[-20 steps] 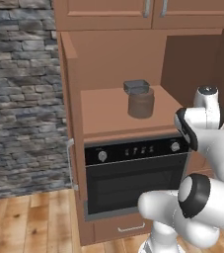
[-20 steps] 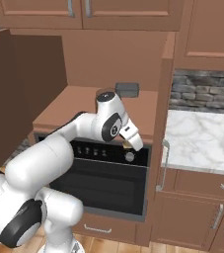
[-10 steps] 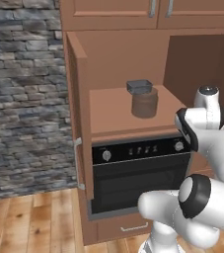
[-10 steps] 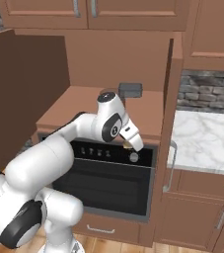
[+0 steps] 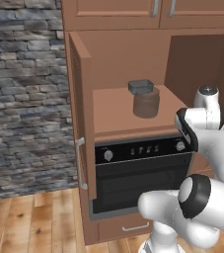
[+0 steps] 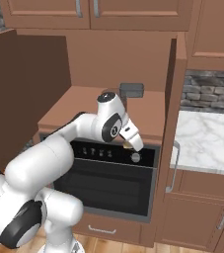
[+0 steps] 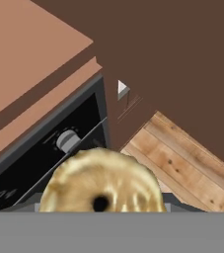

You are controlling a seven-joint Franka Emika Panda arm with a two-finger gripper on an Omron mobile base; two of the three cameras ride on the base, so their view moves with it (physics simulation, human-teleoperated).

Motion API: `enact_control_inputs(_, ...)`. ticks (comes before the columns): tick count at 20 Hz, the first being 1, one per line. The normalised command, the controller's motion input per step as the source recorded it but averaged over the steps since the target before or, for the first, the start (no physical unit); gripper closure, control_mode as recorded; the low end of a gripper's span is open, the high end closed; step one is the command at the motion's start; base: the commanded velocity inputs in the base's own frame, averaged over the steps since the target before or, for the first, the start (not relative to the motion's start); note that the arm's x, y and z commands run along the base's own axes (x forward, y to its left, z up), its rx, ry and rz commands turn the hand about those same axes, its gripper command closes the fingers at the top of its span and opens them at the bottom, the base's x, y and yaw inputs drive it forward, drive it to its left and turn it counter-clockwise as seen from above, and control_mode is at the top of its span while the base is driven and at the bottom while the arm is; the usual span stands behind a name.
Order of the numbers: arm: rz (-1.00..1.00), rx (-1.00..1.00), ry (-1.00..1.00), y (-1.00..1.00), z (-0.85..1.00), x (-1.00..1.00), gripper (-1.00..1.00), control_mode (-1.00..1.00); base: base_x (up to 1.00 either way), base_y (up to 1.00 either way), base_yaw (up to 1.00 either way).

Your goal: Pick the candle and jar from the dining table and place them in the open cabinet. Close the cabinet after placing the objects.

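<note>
candle [image 7: 102, 184]: bottom cut off | jar [image 6: 131, 90]: arm hides base

- A black-fronted oven [image 5: 143, 175] with a row of knobs on its control panel, built in under a brown shelf.
- A grey stone wall [image 5: 24, 94] to the left.
- A wood plank floor [image 5: 34, 222] below.
- A white marble tabletop [image 6: 207, 141] over shorter brown doors [image 6: 197, 215] with silver handles.

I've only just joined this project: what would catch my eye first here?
The open cabinet above the black oven, with the brown jar already on its shelf. Then the gripper in front of the oven, holding the yellow candle.
</note>
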Motion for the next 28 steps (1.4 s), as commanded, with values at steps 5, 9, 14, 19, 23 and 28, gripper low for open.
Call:
enact_control_inputs(5, 0.00, 0.00, 0.00, 0.00, 0.00, 0.00, 1.00, 1.00, 0.00, 0.04, 0.00)
enact_control_inputs(9, 0.00, 0.00, 0.00, 0.06, 0.00, 0.00, 1.00, -1.00, 0.00, 0.02, 0.00)
enact_control_inputs(14, 0.00, -0.01, -0.04, 0.42, 0.00, 0.05, 1.00, -1.00, 0.00, 0.00, 0.00)
enact_control_inputs(19, 0.00, 0.00, -0.08, 0.59, 0.00, 0.16, 1.00, -1.00, 0.00, 0.00, 0.00)
enact_control_inputs(23, 0.11, 0.00, -0.15, 0.31, 0.00, 0.18, 1.00, -1.00, 0.00, 0.00, 0.00)
enact_control_inputs(28, 0.24, 0.00, -0.15, 0.15, 0.00, 0.15, 1.00, -1.00, 0.00, 0.00, 0.00)
